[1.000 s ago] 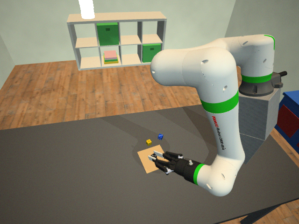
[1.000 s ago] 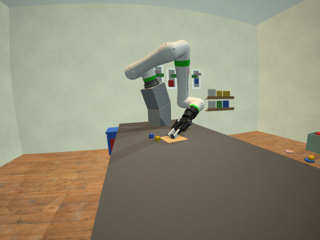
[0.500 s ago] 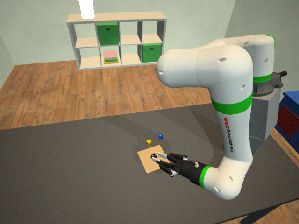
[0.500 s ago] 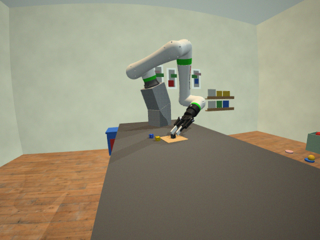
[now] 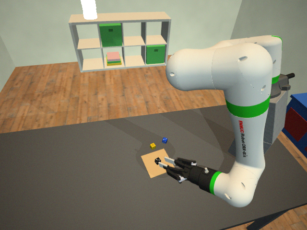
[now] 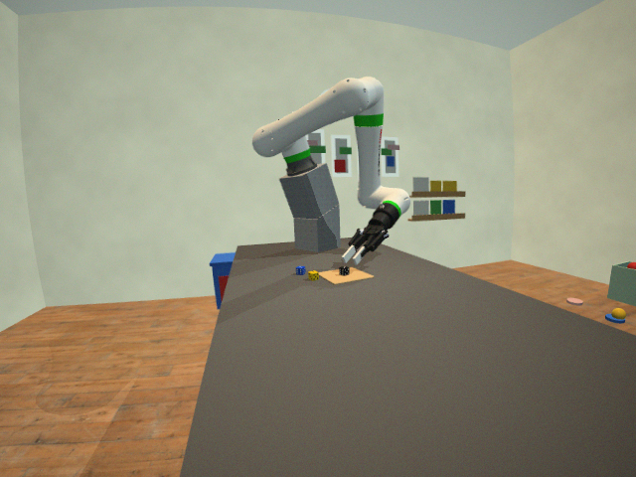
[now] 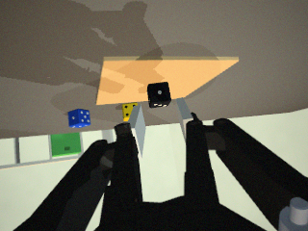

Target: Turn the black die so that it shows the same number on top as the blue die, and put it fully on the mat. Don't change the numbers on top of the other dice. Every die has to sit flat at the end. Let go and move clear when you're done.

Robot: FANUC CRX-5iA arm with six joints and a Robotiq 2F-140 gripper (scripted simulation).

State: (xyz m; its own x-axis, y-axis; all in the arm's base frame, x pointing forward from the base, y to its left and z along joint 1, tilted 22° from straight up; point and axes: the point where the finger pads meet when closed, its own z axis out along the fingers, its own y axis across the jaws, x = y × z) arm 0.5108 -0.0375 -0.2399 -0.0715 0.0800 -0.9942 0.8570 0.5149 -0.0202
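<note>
Claw [image 5: 164,161] [image 6: 351,256] [image 7: 160,114] is partly open, nothing held, tips just off the black die [image 5: 157,160] [image 6: 344,270] [image 7: 159,94], which sits on the mat [image 5: 151,170] [image 6: 341,278] [image 7: 130,77]. Risk: a low sideways retreat could clip the die and tip it or push it off. Top view shows its many-pip upper face; wrist shows a one-pip side instead. Blue die's [image 5: 164,140] [image 6: 300,270] [image 7: 79,117] top count: can't confirm.

We see the gripper [image 5: 162,161] [image 6: 350,258] [image 7: 160,114] drawn up and back — its fingertips, around the black die [image 5: 158,160] [image 6: 344,270] [image 7: 159,94] a second ago, now stand apart from it — and the arm [image 5: 250,138] [image 6: 369,159] has swung back with it
</note>
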